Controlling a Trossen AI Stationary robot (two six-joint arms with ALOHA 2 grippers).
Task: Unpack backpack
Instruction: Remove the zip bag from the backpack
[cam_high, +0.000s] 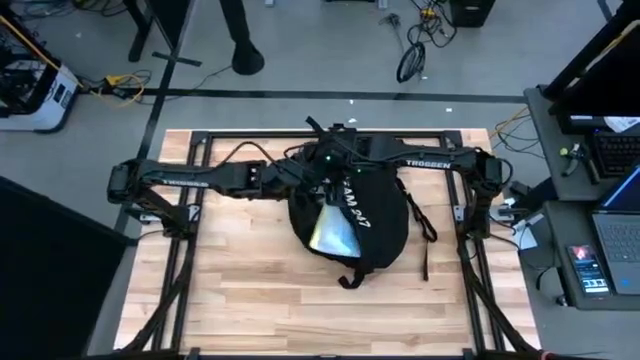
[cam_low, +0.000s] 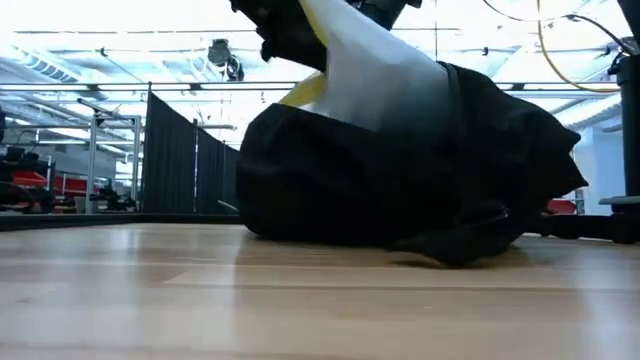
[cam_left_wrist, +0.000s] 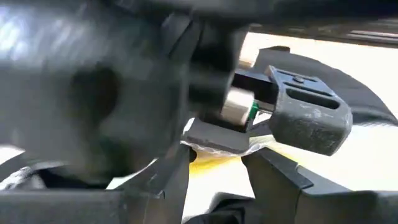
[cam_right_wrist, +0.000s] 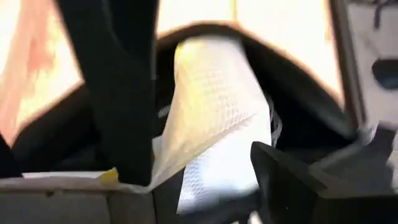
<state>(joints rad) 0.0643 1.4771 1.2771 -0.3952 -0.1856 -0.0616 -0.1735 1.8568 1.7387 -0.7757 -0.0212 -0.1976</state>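
The black backpack (cam_high: 365, 215) lies on the wooden table (cam_high: 250, 300) at its middle, white lettering up. A white packet with yellow on it (cam_high: 335, 228) sticks up out of the backpack's opening (cam_right_wrist: 205, 46) and rises steeply in the low view (cam_low: 375, 75). My right gripper (cam_right_wrist: 205, 168) is above the backpack's far end, open at the packet's upper part. My left gripper (cam_high: 315, 183) hangs close beside it, on the packet's left side. Its wrist view shows the packet's crinkled edge (cam_left_wrist: 261, 146) just ahead of it. My right gripper has the white packet's upper part (cam_right_wrist: 186, 155) between its two open fingers (cam_right_wrist: 292, 180). It comes from above and the far side, slanting down. The packet hangs tilted below it, and its lower end (cam_right_wrist: 208, 62) is still inside the backpack.
The backpack's straps (cam_high: 425, 235) trail over the table toward the right and near sides. Dark frame rails (cam_high: 190, 250) run along both sides of the table. Bare wood lies on the near side (cam_low: 300, 300).
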